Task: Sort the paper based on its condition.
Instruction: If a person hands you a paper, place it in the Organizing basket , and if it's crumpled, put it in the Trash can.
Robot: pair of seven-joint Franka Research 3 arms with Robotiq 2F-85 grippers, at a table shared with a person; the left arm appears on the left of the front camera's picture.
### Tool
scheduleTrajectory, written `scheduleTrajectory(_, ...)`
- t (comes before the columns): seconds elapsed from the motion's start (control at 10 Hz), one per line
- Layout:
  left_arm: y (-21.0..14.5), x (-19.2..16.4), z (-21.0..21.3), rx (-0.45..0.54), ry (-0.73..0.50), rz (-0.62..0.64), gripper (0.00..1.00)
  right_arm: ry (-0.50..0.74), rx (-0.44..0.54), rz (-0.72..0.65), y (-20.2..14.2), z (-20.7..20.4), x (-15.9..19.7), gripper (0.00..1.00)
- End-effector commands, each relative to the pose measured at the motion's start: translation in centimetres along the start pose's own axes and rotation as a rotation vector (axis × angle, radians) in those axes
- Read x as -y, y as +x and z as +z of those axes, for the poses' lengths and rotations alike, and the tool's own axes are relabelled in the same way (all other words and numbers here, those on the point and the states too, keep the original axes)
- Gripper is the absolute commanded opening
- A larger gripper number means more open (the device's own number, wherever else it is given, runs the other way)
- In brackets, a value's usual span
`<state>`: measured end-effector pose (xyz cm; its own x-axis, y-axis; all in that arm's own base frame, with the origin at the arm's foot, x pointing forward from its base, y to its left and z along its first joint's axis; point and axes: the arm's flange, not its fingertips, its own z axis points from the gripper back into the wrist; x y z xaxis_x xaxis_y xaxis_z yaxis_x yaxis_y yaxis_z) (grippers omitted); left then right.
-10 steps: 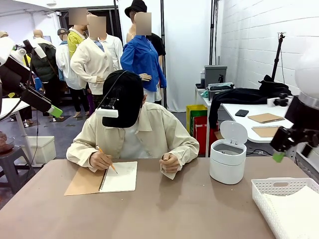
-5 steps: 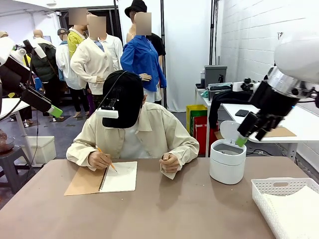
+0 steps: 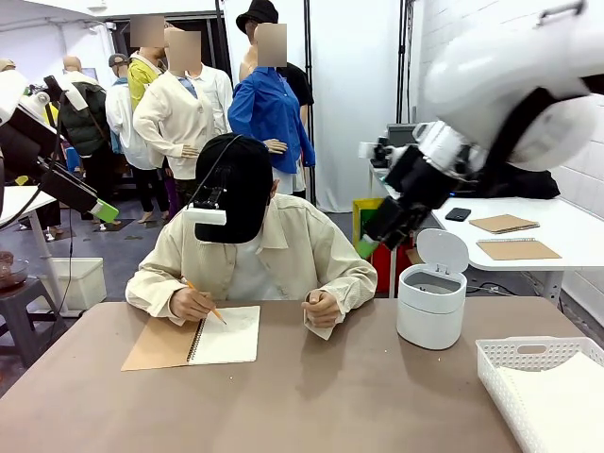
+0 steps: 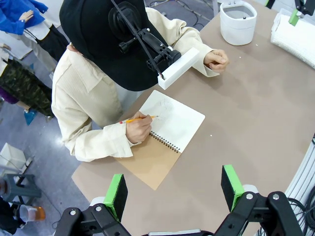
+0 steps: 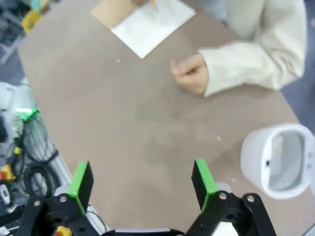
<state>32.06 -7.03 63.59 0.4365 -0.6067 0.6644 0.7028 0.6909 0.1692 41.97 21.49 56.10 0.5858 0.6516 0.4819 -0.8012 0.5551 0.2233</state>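
Note:
A person at the far side writes with a pencil on the open white page of a spiral notebook (image 3: 225, 335) with a brown cover, also visible in the left wrist view (image 4: 173, 122) and the right wrist view (image 5: 150, 20). White paper (image 3: 559, 408) appears to lie in the white slotted basket (image 3: 528, 356) at the front right; I cannot tell its condition. My right gripper (image 3: 370, 243) hangs open and empty in the air left of the bin, near the person's shoulder; its wrist view shows it (image 5: 141, 183) over bare table. My left gripper (image 3: 102, 209) is raised at far left, open and empty (image 4: 173, 189).
A white round bin (image 3: 431, 304) with its lid up stands right of the person, also visible from the right wrist (image 5: 278, 160). The person's closed hand (image 5: 189, 76) rests on the brown table (image 3: 311, 406). Bare tabletop lies between notebook and basket.
My right arm has swung from the right edge leftward past the bin, toward the person. The left arm has not moved. The person keeps writing.

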Motion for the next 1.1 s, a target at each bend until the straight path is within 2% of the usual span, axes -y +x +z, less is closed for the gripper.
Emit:
scheduleTrajectory(0.0,0.0,-0.1,0.1,0.000,0.003,-0.005,1.00,-0.010,0.009,0.120,3.2,-0.1,0.1,1.00)
scheduleTrajectory(0.2,0.0,-0.1,0.1,0.000,0.003,-0.005,1.00,-0.006,-0.018,0.196,5.7,-0.3,-1.3,1.00)
scheduleTrajectory(0.4,0.0,-0.1,0.1,0.000,0.003,-0.005,1.00,-0.001,0.026,0.269,7.8,0.1,-2.8,1.00)
scheduleTrajectory(1.0,0.0,-0.1,0.1,0.000,0.003,-0.005,1.00,0.028,0.165,0.353,7.1,2.7,-5.7,1.00)
